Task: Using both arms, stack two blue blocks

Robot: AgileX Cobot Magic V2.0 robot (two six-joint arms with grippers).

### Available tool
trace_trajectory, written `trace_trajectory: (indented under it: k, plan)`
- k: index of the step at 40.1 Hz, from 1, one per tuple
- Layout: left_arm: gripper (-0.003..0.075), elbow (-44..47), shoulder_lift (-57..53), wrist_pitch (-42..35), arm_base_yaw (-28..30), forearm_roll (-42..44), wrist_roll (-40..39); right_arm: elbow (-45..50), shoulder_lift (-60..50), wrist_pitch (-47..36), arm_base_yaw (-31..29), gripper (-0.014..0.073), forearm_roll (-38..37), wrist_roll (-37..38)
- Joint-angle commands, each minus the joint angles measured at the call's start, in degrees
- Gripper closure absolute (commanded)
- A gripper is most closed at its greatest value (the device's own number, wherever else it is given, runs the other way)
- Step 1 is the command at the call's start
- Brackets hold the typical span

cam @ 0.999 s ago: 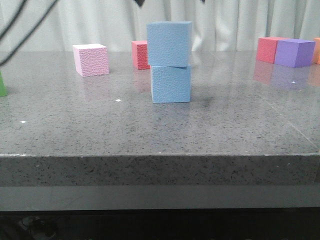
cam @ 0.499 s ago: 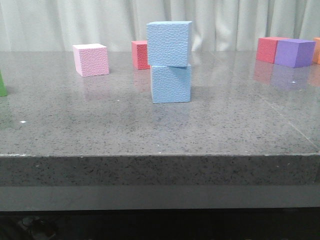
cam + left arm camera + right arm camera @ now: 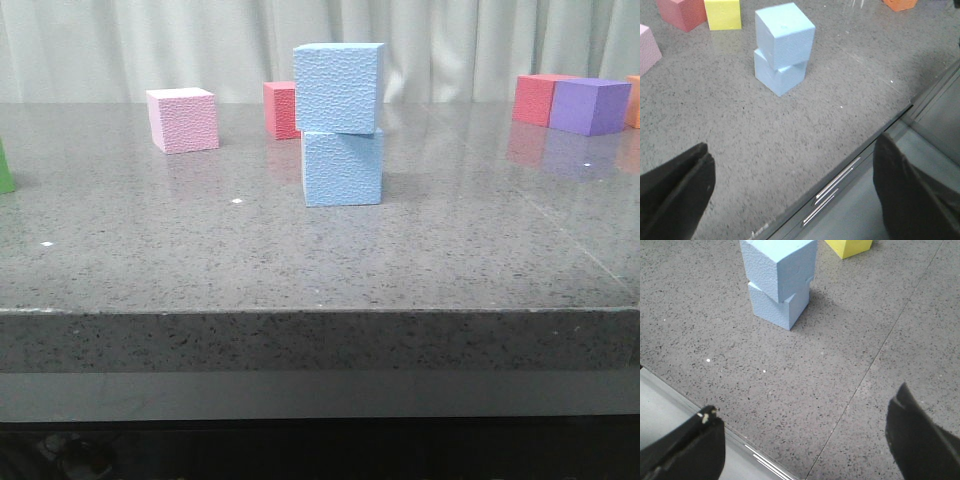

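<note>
Green first: you've got a sliver of a green block (image 3: 5,168) at the far left edge of the table (image 3: 300,260). Moving right, there's a pink cube (image 3: 182,120), then a red cube (image 3: 279,110) just behind the stack. Dead centre is your stack: the upper blue block (image 3: 338,88) sits on the lower blue block (image 3: 342,168), twisted a bit and overhanging slightly to the left, nothing else touching them. Further right you'll see another red cube (image 3: 536,99) touching a purple cube (image 3: 590,106), with an orange bit (image 3: 634,100) at the edge.

From the wrist cams, your left gripper (image 3: 790,195) is spread wide with nothing in it, well back from the stack near the table's front edge. Your right gripper (image 3: 805,440) is the same deal, fingers apart and empty. A yellow cube (image 3: 723,13) sits behind the stack.
</note>
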Motion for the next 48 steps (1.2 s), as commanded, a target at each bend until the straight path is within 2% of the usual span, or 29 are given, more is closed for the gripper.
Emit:
trace_trajectory:
  k: [1, 9, 17, 20, 22, 23, 24, 29, 35, 37, 48]
  plan:
    - [0.0100, 1.9, -5.1, -4.2, 0.3, -2.7, 0.5, -1.5, -0.2, -3.8, -0.3, -0.0059, 0.8, -0.4]
    - [0.0100, 6.2, -12.4, -3.9, 0.3, -2.7, 0.5, -1.5, -0.2, -3.8, -0.3, -0.0059, 0.8, -0.4]
    - [0.0105, 6.7, -13.2, -4.0, 0.3, -2.6, 0.5, -1.5, -0.2, -3.3, -0.3, -0.0059, 0.8, -0.4]
    - [0.0160, 6.7, -13.2, -4.0, 0.3, -2.6, 0.5, -1.5, -0.2, -2.9, -0.3, -0.0048, 0.8, -0.4]
    - [0.0225, 6.7, -13.2, -4.0, 0.3, -2.6, 0.5, -1.5, -0.2, -2.9, -0.3, -0.0001, 0.8, -0.4]
    - [0.0282, 6.7, -13.2, -4.0, 0.3, -2.6, 0.5, -1.5, -0.2, -2.9, -0.3, 0.0028, 0.8, -0.4]
    - [0.0306, 6.7, -13.2, -4.0, 0.3, -2.6, 0.5, -1.5, -0.2, -2.9, -0.3, 0.0073, 0.8, -0.4]
    - [0.0544, 6.7, -13.2, -3.9, 0.3, -2.6, 0.5, -1.5, -0.2, -2.7, -0.3, 0.0349, 0.8, -0.4]
    - [0.0741, 6.7, -13.2, -3.9, 0.3, -2.6, 0.5, -1.5, -0.2, -2.8, -0.3, 0.0615, 0.8, -0.4]
    - [0.0738, 6.7, -13.2, -3.9, 0.3, -2.6, 0.5, -1.5, -0.2, -2.7, -0.3, 0.0669, 0.8, -0.4]
    - [0.0738, 6.7, -13.2, -3.9, 0.3, -2.6, 0.5, -1.5, -0.2, -2.8, -0.3, 0.0663, 0.8, -0.4]
